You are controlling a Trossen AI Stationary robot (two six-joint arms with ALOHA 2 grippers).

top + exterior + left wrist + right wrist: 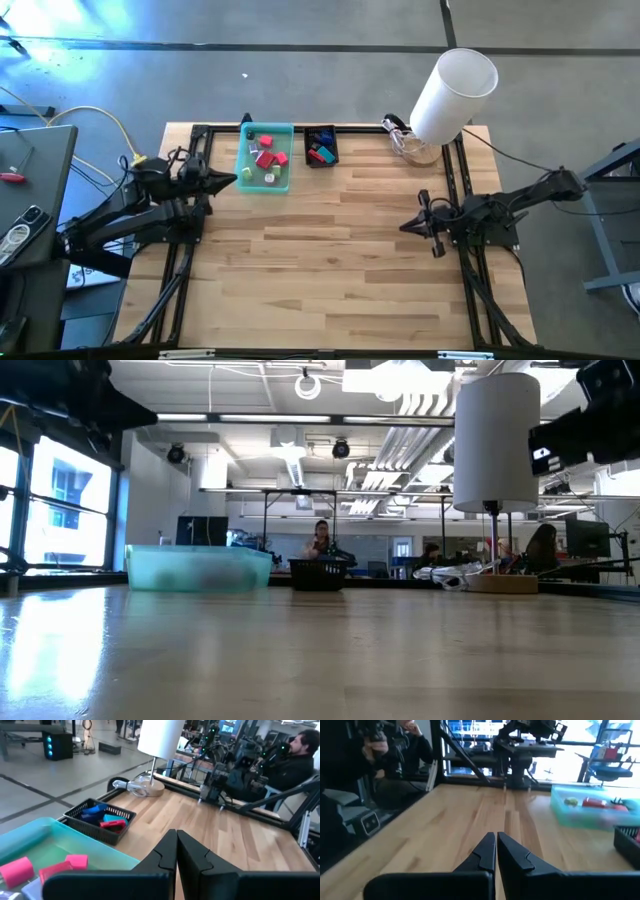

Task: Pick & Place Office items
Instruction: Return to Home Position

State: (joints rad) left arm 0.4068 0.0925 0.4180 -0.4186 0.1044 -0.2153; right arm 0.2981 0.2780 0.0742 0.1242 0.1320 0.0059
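Office items (265, 158) lie at the far edge of the bench (330, 260). The high view shows red, pink and green pieces in the teal tray (284, 132) and blue and red ones in the black basket (321, 129) just beside it, whereas the low view gives only the two containers' walls. Left gripper (176, 835), beside the tray, and right gripper (496, 837), over bare wood on the opposite side, each have their fingers pressed together and empty, seen in the wrist views.
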